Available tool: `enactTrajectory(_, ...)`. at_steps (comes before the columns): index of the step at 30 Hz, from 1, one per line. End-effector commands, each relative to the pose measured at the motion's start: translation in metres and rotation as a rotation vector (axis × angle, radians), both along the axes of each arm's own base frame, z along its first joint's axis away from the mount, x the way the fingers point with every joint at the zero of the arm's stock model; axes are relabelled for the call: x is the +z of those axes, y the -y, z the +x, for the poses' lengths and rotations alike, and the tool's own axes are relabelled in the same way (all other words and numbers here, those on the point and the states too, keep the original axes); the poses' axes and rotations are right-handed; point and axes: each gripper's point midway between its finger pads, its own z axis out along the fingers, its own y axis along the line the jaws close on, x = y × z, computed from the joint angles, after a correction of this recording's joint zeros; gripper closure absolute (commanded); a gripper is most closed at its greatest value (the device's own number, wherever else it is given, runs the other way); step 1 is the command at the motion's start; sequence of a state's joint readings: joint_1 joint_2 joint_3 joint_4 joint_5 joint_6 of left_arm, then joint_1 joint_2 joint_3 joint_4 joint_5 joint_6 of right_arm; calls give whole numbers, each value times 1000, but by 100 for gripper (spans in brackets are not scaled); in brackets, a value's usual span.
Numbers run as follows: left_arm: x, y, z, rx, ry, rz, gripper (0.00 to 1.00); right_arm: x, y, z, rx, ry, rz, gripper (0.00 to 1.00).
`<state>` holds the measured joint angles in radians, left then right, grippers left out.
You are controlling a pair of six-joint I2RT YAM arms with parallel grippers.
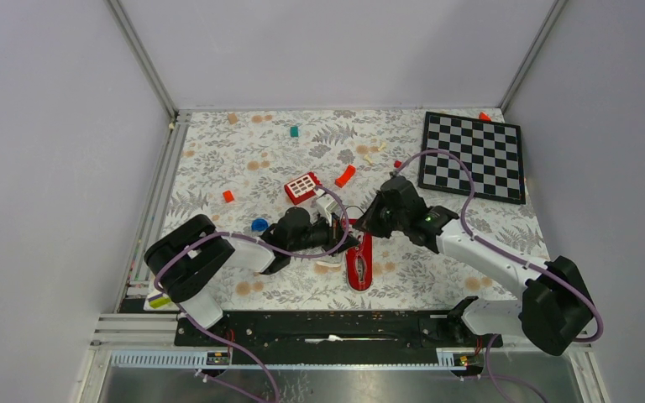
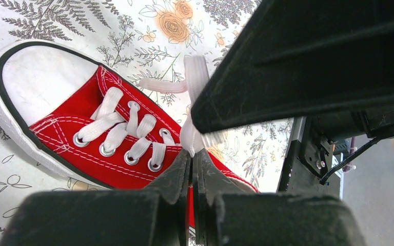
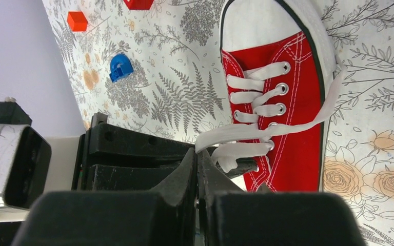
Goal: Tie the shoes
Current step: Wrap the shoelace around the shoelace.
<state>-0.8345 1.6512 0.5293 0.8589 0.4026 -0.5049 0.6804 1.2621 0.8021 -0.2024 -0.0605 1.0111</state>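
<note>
A small red sneaker (image 1: 359, 267) with white laces and a white toe cap lies on the floral mat, toe away from the arm bases. Both grippers meet just above its tongue end. My left gripper (image 2: 192, 154) is shut on one white lace (image 2: 195, 82), which runs up from the top eyelets, and the right gripper's black body (image 2: 313, 56) is close over it. My right gripper (image 3: 197, 151) is shut on the other lace (image 3: 246, 132), hanging slack across the shoe (image 3: 287, 102). In the top view the left gripper (image 1: 346, 232) and right gripper (image 1: 368, 221) almost touch.
A chessboard (image 1: 473, 155) lies at the back right. Behind the shoe sit a red block with white squares (image 1: 302, 186) and a curved red-orange piece (image 1: 346, 175). To the left lie a blue piece (image 1: 259, 225) and a small red cube (image 1: 228, 196). A teal piece (image 1: 294, 131) lies farther back.
</note>
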Motion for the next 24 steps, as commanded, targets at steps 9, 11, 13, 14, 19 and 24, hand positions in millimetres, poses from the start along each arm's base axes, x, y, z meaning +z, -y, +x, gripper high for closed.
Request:
enactTrajectory(9, 24, -6, -2, 3, 65, -63, 100, -1, 47, 21, -199, 23, -10, 100)
enactTrajectory(11, 24, -6, -1, 6, 55, -59, 96, -6, 47, 18, -196, 8, -14, 100)
enactTrajectory(13, 22, -8, 1, 21, 31, -36, 76, -10, 48, 16, -195, 0, -16, 100)
enactTrajectory(14, 21, -10, 2, 36, 25, -22, 71, -10, 49, 15, -197, -1, -18, 100)
enactTrajectory(19, 19, -27, 10, 132, 42, 18, 59, -7, 49, 18, -196, 11, -19, 100)
enactTrajectory(24, 9, -41, 3, 142, 29, 81, 59, -7, 47, 19, -190, 8, -19, 100)
